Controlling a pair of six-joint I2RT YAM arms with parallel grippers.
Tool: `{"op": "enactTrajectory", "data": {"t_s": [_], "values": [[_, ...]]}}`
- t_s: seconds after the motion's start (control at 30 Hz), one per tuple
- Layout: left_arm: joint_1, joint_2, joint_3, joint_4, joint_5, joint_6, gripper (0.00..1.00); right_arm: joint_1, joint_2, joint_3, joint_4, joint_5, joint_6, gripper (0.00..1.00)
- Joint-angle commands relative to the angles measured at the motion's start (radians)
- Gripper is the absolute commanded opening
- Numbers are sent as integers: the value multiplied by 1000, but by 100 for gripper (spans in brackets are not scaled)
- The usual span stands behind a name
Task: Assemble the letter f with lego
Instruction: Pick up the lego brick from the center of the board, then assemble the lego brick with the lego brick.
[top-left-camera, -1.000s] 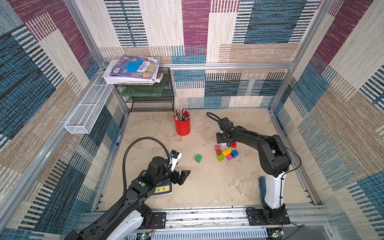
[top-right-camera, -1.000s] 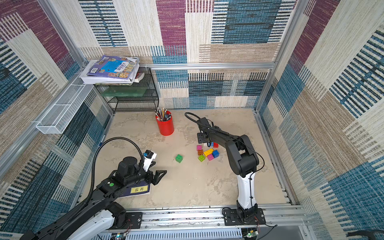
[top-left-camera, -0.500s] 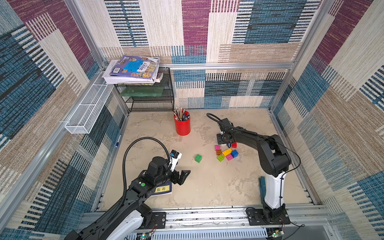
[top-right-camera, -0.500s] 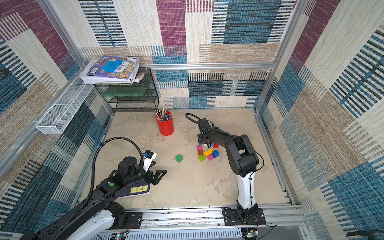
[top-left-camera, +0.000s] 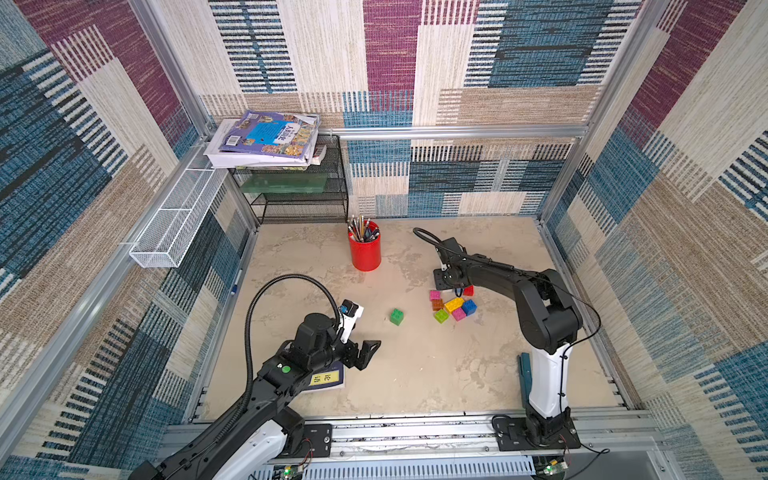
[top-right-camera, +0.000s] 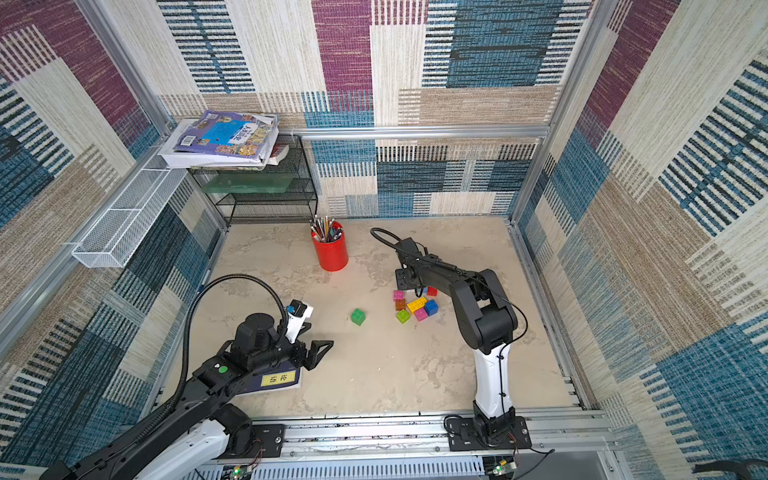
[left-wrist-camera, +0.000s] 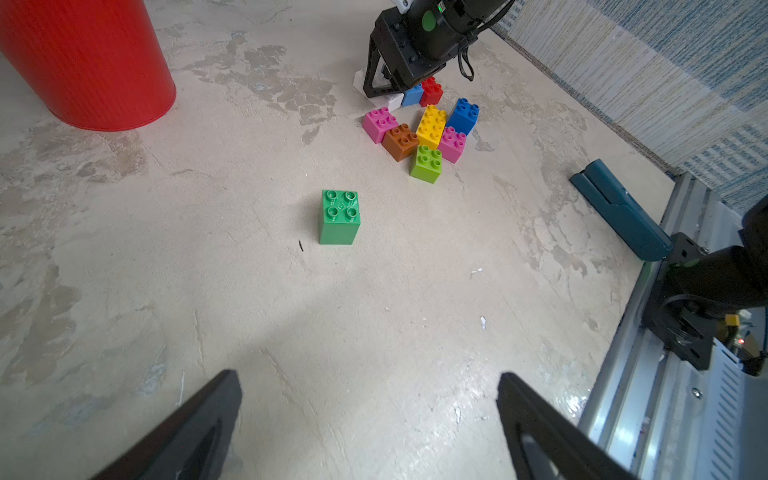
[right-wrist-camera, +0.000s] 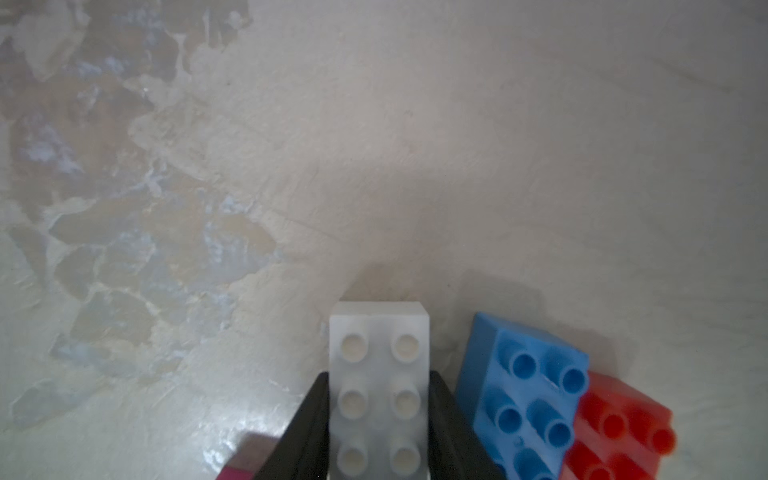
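The lego lies mid-table on the right. A white oblong brick (right-wrist-camera: 379, 332) sits flat between the fingers of my right gripper (right-wrist-camera: 378, 375), which press on both its long sides. A light-blue brick (right-wrist-camera: 528, 386) and a red brick (right-wrist-camera: 623, 432) lie right beside it. In both top views the right gripper (top-left-camera: 451, 286) is low at the far edge of the pile: pink (top-left-camera: 435, 295), brown (top-left-camera: 437, 304), yellow (top-left-camera: 454, 304), blue (top-left-camera: 469, 307) and lime (top-left-camera: 441, 316) bricks. A green brick (left-wrist-camera: 339, 216) stands alone nearer my left gripper (left-wrist-camera: 368, 376), which is open and empty.
A red pencil cup (top-left-camera: 365, 251) stands behind the green brick. A dark-blue booklet (top-left-camera: 328, 378) lies under the left arm. A teal object (left-wrist-camera: 619, 212) lies by the right arm's base. A wire shelf (top-left-camera: 299, 195) carrying books fills the back left corner.
The right gripper's jaws have narrowed onto the white brick. Both arms have stayed almost where they were.
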Motion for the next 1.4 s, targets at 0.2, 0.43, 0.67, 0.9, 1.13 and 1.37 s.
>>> {"op": "enactTrajectory", "data": {"t_s": [0.2,0.43,0.67,0.9,1.13,1.37], "values": [[1,-6,38,-46,-40,-31,99,6,-79,9,-17,5,-46,30],[1,-22,59,-92,-71,-51,99,57,-141,42,-52,-42,-116,29],[1,-46,53,-100,-147,-52,99,141,-163,83,-87,-120,-199,30],[1,-72,18,-79,-188,-52,99,222,-164,97,-98,-237,-302,30],[1,-93,-10,-59,-195,-54,99,280,-147,92,-106,-309,-393,29],[1,-117,-26,-50,-206,-57,99,316,-127,83,-125,-325,-453,27]]}}
